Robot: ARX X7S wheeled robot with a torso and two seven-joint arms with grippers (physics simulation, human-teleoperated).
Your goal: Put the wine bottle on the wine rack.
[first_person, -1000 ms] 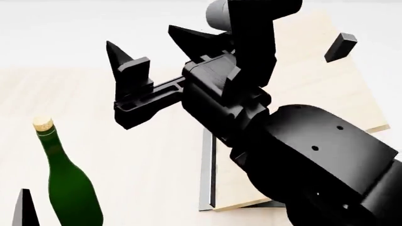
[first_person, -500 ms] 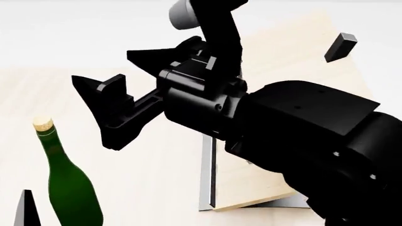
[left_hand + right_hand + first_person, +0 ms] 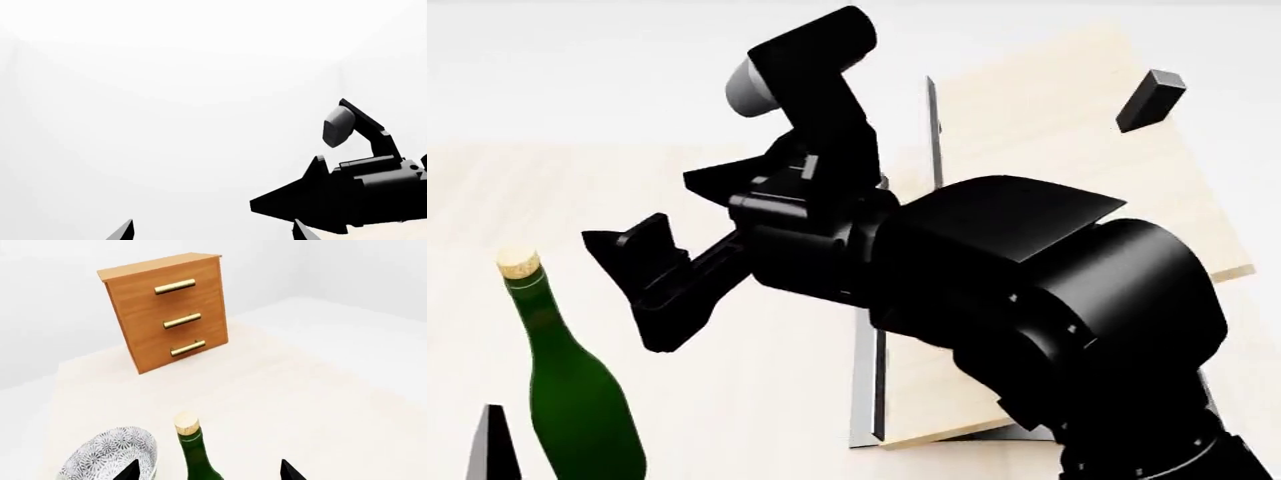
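Note:
The wine bottle [image 3: 571, 395], dark green with a tan cork, stands upright on the pale table at the head view's lower left. My right gripper [image 3: 670, 218] is open and empty, up and to the right of the bottle's neck, not touching it. In the right wrist view the bottle [image 3: 194, 457] shows ahead between the open fingertips [image 3: 131, 471]. The wine rack's light-wood boards [image 3: 1054, 130] with dark metal edges and black peg [image 3: 1149, 100] stand behind my right arm. My left gripper [image 3: 213, 235] is open and empty; one fingertip [image 3: 489, 450] shows left of the bottle.
A patterned grey-white bowl [image 3: 110, 456] sits close beside the bottle. A brown wooden cabinet [image 3: 167, 315] with brass handles stands further back on the table. My right arm [image 3: 1028, 300] hides the middle of the rack. A white wall lies behind.
My right gripper has swung left and down towards the bottle, turning as it went. The bottle and the left fingertip have stayed put.

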